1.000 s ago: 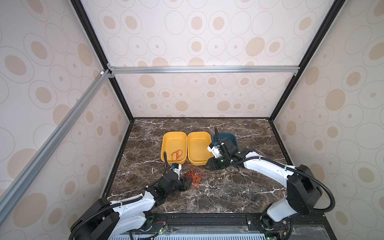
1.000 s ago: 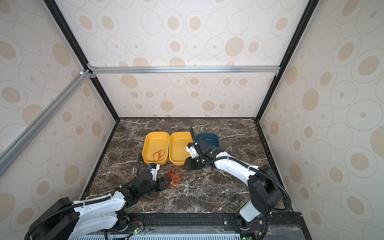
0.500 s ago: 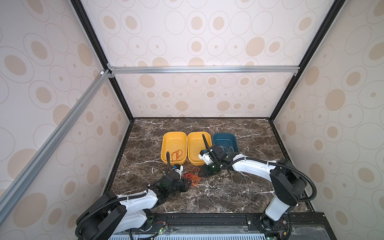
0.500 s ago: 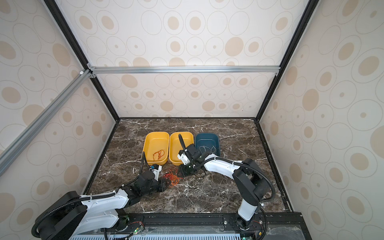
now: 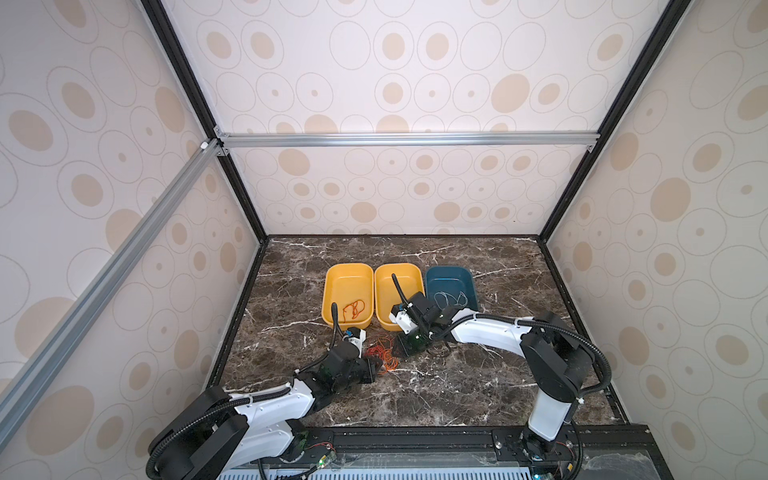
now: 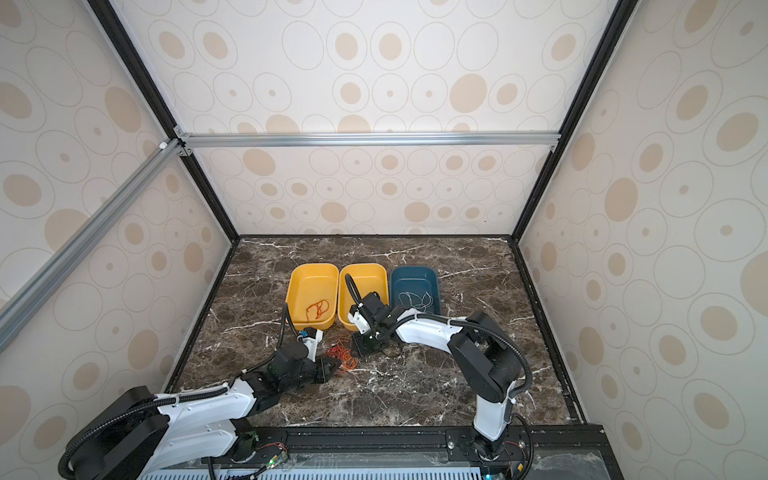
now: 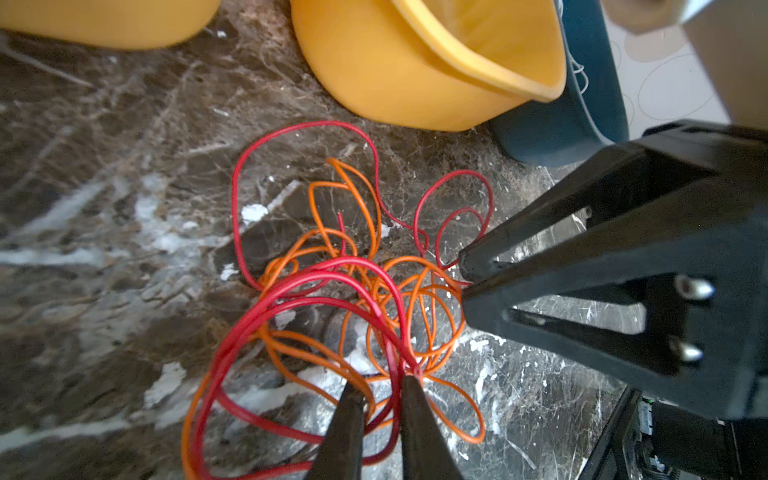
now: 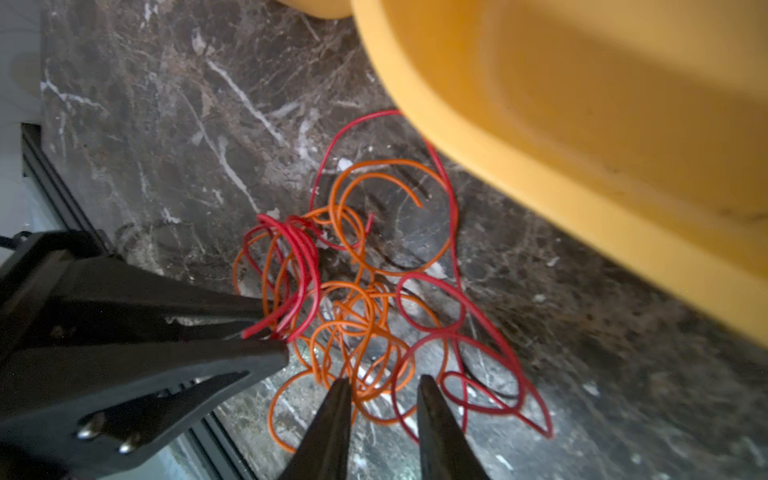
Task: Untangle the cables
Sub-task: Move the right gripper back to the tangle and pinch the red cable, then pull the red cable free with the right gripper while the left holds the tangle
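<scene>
The cables (image 5: 383, 354) (image 6: 343, 356) lie as a tangle of thin red and orange loops on the marble, just in front of the middle yellow bin. My left gripper (image 7: 382, 384) (image 5: 375, 366) is shut on red strands at the near-left edge of the tangle (image 8: 299, 266); its tips (image 8: 278, 332) pinch them. My right gripper (image 8: 384, 384) (image 5: 401, 351) points down at the tangle's right edge. Its jaws stand apart, with orange and red loops (image 8: 365, 332) lying between the fingertips. In the left wrist view the right gripper (image 7: 465, 280) touches the heap from the side.
Three bins stand in a row behind the tangle. The left yellow bin (image 5: 332, 291) holds an orange cable (image 5: 353, 309). The middle yellow bin (image 5: 409, 272) is partly hidden by my right wrist. The blue bin (image 5: 469, 282) holds a white cable (image 5: 451, 298).
My right arm has swung left from the blue bin down to the tangle, its jaws narrowing. My left gripper has closed on the red strands.
</scene>
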Tool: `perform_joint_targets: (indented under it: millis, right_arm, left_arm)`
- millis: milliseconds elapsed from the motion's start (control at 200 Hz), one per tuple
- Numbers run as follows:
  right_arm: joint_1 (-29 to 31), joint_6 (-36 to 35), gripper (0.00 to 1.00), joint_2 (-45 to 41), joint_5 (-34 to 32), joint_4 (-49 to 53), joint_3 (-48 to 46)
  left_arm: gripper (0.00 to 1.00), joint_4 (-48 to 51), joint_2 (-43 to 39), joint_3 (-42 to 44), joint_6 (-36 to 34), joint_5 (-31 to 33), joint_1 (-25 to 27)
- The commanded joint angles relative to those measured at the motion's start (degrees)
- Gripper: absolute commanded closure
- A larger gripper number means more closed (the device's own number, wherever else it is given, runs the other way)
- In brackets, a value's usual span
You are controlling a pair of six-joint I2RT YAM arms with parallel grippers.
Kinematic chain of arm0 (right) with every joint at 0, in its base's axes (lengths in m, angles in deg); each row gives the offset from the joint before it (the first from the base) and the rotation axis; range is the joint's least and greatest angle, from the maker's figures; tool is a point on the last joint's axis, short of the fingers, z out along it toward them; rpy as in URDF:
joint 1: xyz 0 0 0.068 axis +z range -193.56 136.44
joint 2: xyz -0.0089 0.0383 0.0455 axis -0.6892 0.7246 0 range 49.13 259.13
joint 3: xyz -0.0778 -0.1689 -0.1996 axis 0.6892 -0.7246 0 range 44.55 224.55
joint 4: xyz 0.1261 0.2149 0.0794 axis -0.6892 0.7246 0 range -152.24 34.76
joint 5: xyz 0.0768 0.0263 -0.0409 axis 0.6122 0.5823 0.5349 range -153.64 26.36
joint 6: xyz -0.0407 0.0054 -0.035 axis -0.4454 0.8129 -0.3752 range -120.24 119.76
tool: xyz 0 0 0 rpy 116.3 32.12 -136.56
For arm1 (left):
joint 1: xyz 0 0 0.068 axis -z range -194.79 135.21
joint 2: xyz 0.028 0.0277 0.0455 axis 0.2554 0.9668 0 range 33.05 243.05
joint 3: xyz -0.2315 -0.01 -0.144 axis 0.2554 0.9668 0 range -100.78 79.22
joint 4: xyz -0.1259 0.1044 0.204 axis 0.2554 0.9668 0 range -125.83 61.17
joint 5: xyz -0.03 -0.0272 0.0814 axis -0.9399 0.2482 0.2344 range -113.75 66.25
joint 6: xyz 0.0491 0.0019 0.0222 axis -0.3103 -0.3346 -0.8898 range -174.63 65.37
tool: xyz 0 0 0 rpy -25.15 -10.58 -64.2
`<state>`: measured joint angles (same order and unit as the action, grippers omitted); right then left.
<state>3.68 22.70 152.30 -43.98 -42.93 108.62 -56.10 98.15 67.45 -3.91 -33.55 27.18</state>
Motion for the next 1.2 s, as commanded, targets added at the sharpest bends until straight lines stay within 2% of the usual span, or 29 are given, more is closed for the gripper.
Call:
perform_joint_targets:
  millis: [0, 245, 455, 580, 735, 780, 875, 1196]
  right_arm:
    - [0.27, -1.57, 0.69, -0.89, -5.49, 3.74, 1.49]
    - [0.13, -1.65, 0.69, -1.66, -9.76, 5.73, 1.32]
    - [-0.91, -1.91, 0.7, -1.57, -10.49, 7.1, 0.97]
    - [-1.34, -2.55, 0.86, -2.31, -10.36, 7.58, 0.33]
    - [-1.97, -3.24, 0.88, -4.64, -10.04, 7.67, -1.27]
    - [-2.24, -3.39, 0.94, -5.52, -9.69, 7.57, -1.85]
    - [-2.98, -3.8, 0.98, -7.45, -8.83, 7.6, -2.98]
    - [-6.44, -4.25, 1.0, -14.6, -7.85, 10.14, -6.36]
  left_arm:
    - [0.87, 2.32, -1.28, -0.13, 0.3, 1.82, -0.33]
    - [0.94, 6.89, -4.73, -0.1, 0.24, 4.58, -0.42]
    - [0.95, 8.3, -6.47, 0.42, 0.8, 5.59, -0.46]
    - [0.97, 10.38, -7.33, -0.14, 0.32, 6.78, -0.58]
    - [1.0, 12.29, -8.54, -0.8, -0.01, 8.1, -0.82]
    - [1.0, 12.77, -8.84, -0.89, -0.01, 8.48, -0.98]
    - [1.0, 13.8, -9.37, -0.89, 0.04, 8.95, -1.39]
    - [1.0, 15.57, -10.65, -1.08, -0.42, 9.23, -2.48]
